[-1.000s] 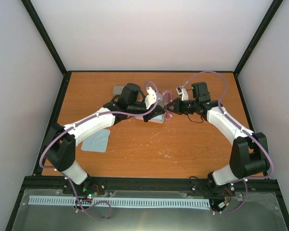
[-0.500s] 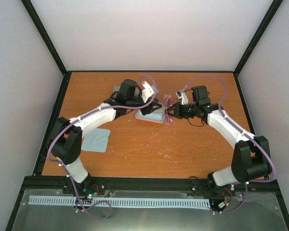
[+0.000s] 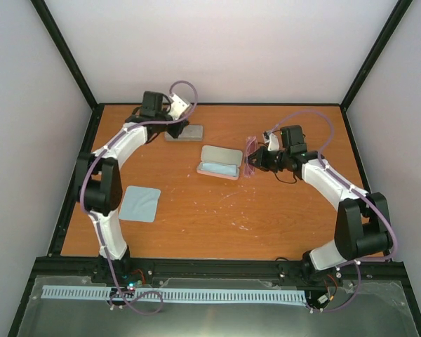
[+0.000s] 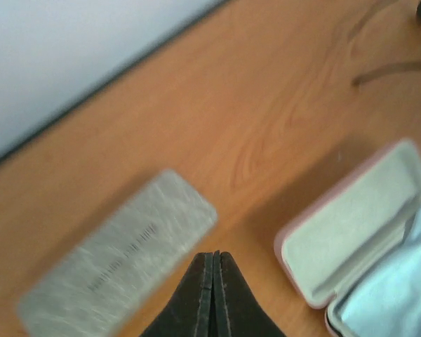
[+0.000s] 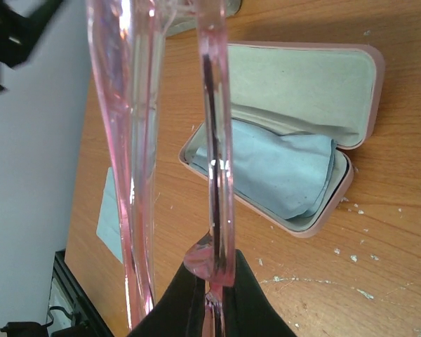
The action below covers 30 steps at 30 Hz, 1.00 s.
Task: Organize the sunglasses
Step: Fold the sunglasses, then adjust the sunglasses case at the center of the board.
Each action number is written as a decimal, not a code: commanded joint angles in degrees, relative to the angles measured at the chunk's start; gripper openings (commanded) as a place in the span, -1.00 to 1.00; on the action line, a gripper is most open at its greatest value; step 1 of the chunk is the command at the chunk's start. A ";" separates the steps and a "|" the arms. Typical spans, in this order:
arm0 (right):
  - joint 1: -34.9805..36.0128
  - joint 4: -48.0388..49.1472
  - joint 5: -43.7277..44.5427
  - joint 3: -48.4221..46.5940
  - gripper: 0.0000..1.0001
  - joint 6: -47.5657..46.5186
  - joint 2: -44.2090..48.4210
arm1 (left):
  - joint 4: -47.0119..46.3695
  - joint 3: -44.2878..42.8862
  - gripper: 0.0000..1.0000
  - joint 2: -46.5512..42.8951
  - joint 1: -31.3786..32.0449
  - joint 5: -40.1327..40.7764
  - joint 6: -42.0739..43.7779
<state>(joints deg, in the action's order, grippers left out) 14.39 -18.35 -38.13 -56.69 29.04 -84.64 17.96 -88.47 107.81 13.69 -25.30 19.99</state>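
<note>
The sunglasses (image 5: 221, 203) sit pinched between right fingers (image 5: 247, 303) (pink frame).

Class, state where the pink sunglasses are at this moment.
The pink sunglasses are right of centre in the top view, held by the right gripper, just right of the open pink case.

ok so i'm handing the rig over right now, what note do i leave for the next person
Left gripper: shut, empty, just above the closed grey case at the far left.
Right gripper: shut on the pink sunglasses, held up just right of the pink case.
Pink case lies open mid-table with a blue cloth inside; a second cloth lies on the table.
Done: sunglasses gripped, case open.
Left: set the sunglasses in the pink case, close it.
</note>
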 commanded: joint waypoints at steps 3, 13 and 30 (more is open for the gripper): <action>0.88 2.69 -0.36 -1.40 -0.94 0.82 -1.90 | 11.07 -6.59 -0.91 8.77 0.90 -2.00 6.89; 1.51 3.60 -0.89 -1.61 -0.94 0.06 -4.05 | 20.08 -23.66 -0.88 21.65 1.67 -5.55 8.65; 1.43 4.03 -0.49 -2.78 -0.94 0.77 -5.89 | 23.69 -28.59 -0.80 29.61 5.38 -7.27 11.06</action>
<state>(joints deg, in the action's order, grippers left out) 15.53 -15.35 -38.35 -57.76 29.87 -90.19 40.36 -113.71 136.31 19.11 -32.14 29.08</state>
